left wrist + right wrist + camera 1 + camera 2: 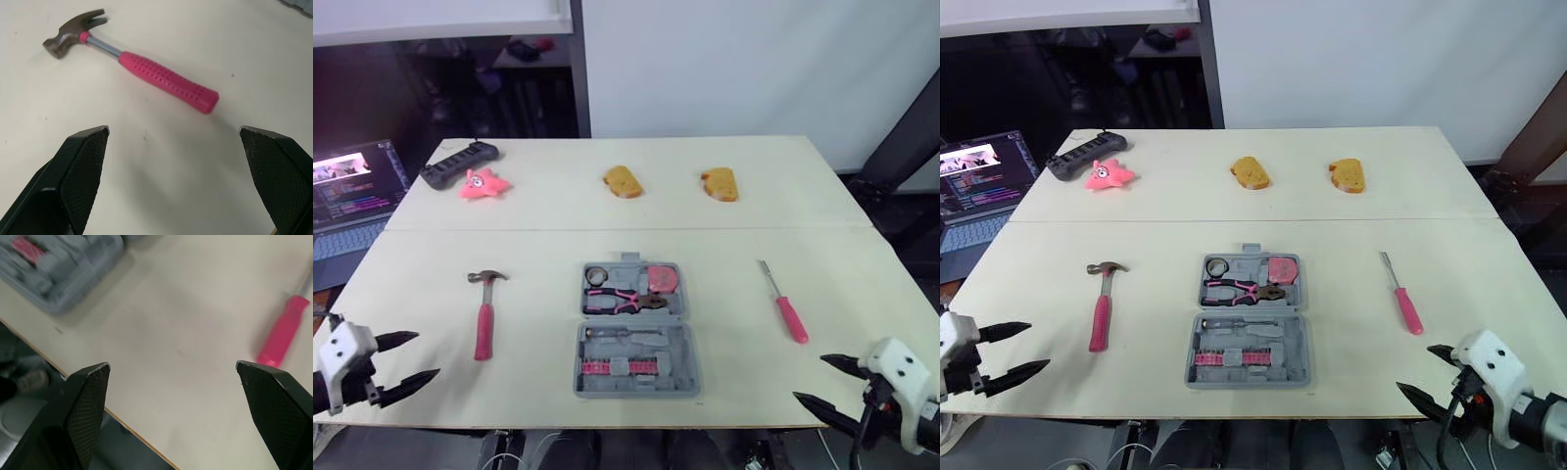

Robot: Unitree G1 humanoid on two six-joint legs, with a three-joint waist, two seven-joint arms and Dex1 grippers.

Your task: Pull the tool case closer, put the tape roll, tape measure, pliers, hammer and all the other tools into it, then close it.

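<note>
The grey tool case (677, 341) lies open at the table's middle front. Its far half holds a tape roll (597, 274), a pink tape measure (662, 278) and pink-handled pliers (625, 301); its near half holds a row of bits (621, 367). A pink-handled hammer (485, 313) lies left of the case, head away from me. Right of the case rests a pink-handled screwdriver (784, 304). My left gripper (427, 354) is open at the front left edge, short of the hammer (146, 73). My right gripper (809, 378) is open at the front right edge, near the screwdriver (283, 330).
At the back of the table are a black power strip (458, 162), a pink soft toy (483, 183) and two bread pieces (624, 181) (721, 183). A laptop (347, 201) stands off the table's left side. The table's front edge (607, 426) runs just below the case.
</note>
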